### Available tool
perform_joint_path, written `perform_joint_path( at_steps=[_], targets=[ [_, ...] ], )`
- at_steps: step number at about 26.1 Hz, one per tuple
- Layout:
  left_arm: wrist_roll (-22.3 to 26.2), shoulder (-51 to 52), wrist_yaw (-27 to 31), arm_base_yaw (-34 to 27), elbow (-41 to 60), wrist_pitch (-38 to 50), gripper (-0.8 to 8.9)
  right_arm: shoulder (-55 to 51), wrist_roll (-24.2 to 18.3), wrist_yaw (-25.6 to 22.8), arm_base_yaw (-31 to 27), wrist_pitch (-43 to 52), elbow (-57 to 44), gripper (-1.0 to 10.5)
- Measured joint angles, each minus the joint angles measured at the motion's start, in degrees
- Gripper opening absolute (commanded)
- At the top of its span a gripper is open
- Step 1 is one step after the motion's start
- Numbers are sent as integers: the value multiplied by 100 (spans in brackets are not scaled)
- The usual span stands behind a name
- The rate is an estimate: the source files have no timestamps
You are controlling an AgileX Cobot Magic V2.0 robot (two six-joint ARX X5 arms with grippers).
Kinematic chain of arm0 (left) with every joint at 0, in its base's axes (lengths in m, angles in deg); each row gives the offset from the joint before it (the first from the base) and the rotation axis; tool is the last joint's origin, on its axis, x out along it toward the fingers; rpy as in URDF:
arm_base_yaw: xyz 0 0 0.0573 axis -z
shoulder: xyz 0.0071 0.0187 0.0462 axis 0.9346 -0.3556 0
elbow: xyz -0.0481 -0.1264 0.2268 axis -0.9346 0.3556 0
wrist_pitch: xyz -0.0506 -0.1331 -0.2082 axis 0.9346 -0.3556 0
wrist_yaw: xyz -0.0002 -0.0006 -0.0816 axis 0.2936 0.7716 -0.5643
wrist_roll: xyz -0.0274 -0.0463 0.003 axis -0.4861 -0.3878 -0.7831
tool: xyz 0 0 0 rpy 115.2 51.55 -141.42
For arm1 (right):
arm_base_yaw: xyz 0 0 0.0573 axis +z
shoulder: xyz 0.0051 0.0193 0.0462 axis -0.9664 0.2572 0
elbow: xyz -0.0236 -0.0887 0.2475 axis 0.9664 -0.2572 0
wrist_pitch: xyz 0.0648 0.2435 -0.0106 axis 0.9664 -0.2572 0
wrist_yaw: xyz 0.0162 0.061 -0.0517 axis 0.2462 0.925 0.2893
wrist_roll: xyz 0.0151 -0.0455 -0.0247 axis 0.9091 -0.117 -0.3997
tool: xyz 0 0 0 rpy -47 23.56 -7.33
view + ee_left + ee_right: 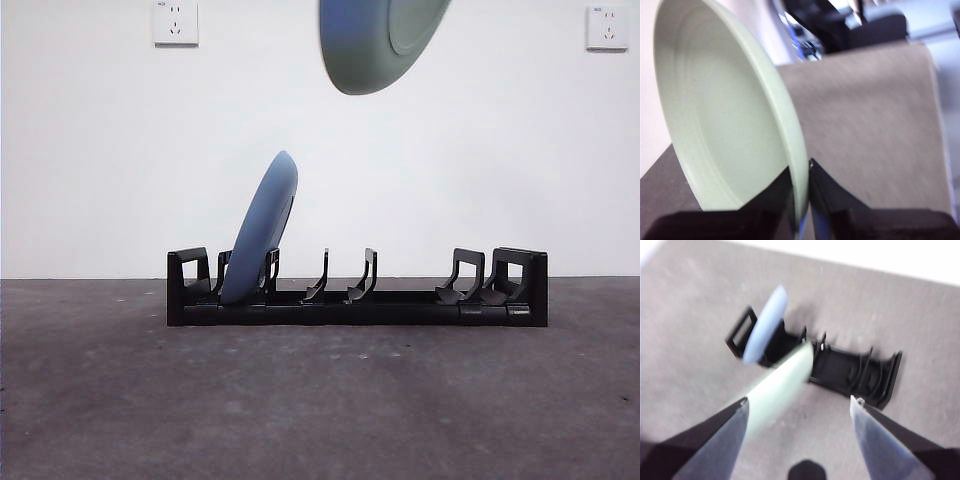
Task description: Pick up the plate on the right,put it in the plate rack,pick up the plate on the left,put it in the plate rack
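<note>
A pale green plate (pixel 375 45) hangs tilted at the top of the front view, above the middle of the black plate rack (pixel 400 300). My left gripper (pixel 801 175) is shut on the green plate's (pixel 725 115) rim, one jaw on each side. A blue plate (pixel 262 228) stands leaning in the rack's left-end slots. My right gripper (pixel 800 400) is open and holds nothing, high above the table. Its view looks down on the rack (pixel 855 372), the blue plate (pixel 765 325) and the green plate (pixel 780 385) edge-on. Neither arm shows in the front view.
The rack's middle and right prongs (pixel 365 275) hold nothing. Grey tabletop (pixel 320 400) spreads in front of the rack. A white wall with two sockets (pixel 175 22) stands behind.
</note>
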Motion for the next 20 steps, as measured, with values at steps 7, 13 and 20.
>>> perform_joint_path(
  at_steps=[7, 13, 20],
  targets=[
    [-1797, -1088, -83, -826, 0, 1956, -8, -973, 2, 352, 2, 0, -37, 346],
    [-2190, -1733, 328, -1001, 0, 2581, -8, -1443, 2, 748, 2, 0, -435, 346],
    [-2297, -2367, 597, -1117, 0, 3095, -8, -1982, 4, 793, 2, -2, -1193, 346]
  ],
)
